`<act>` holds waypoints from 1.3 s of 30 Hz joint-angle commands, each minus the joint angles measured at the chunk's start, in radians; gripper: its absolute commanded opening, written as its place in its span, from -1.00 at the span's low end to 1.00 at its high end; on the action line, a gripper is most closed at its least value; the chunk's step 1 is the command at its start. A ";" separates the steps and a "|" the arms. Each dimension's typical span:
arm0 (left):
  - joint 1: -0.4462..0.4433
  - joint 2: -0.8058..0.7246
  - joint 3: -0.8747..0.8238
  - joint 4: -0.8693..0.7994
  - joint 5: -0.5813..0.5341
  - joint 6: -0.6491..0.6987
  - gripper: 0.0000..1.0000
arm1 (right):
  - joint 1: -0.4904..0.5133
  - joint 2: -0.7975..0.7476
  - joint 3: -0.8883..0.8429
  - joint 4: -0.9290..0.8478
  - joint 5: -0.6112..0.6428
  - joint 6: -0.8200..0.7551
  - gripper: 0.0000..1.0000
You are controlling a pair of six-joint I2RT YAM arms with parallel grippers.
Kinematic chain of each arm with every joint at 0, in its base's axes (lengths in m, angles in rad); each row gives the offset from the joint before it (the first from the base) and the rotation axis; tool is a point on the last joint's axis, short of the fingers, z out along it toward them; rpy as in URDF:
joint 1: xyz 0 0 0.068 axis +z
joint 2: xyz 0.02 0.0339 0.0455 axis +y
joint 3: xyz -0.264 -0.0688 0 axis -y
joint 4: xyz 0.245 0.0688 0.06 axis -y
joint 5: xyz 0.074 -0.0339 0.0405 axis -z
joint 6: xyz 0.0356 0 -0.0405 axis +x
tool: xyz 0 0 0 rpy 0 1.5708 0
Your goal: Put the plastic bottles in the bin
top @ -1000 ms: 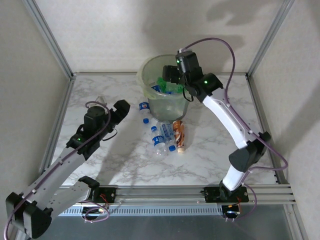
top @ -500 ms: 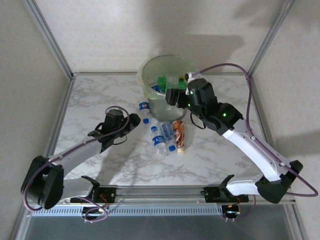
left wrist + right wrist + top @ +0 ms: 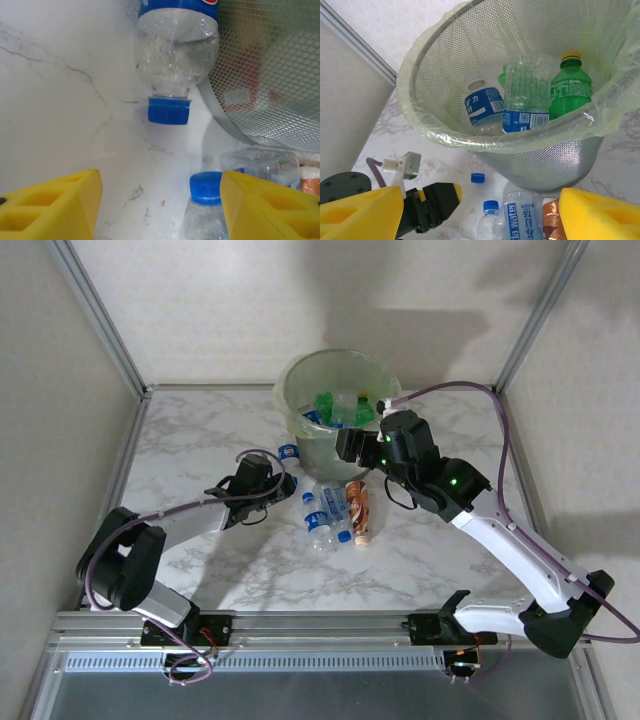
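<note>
Mesh made up the wall of the bin (image 3: 540, 170) in the right wrist view, fine and silvery. A pale green bag (image 3: 450, 137) was folded over the rim. In the top view the same wall read as cloudy grey.

Inside, beyond the right tool (image 3: 481, 200), stood a green bottle (image 3: 570, 92) with a yellow cap, a ribbed clear bottle (image 3: 526, 95) and a blue-labelled bottle (image 3: 484, 106), all roughly upright. The right tool gaped wide, its yellow wedge fingers (image 3: 360, 212) at either edge, nothing held.

Left wrist view: the left tool (image 3: 160, 185) sat low over the marbled surface (image 3: 60, 90), partly open and empty. Straight ahead of it lay a crinkled bottle (image 3: 176, 50) with a blue label. Its blue cap (image 3: 169, 110) pointed back at the tool and its body lay just beside the bin wall. Just inside the tool's right finger showed a second blue cap (image 3: 206, 187) on another clear bottle.

The top view gave the layout. Several loose bottles (image 3: 325, 512) lay flat on the surface between the two tools, an orange-labelled bottle (image 3: 358, 510) among them.

Against a second before, the left tool had moved right and dropped low, much nearer the bin. The right tool, then over the bin's mouth, had drawn back to the near side of the rim. The bottles on the surface had not moved.
</note>
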 commanded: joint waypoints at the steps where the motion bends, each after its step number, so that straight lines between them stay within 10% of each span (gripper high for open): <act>1: -0.021 0.057 0.048 -0.017 -0.075 0.080 0.12 | 0.004 -0.018 -0.004 0.032 -0.012 0.013 0.61; 39: -0.054 0.305 0.214 0.034 -0.203 0.148 0.20 | 0.005 -0.019 -0.015 0.030 -0.032 0.026 0.58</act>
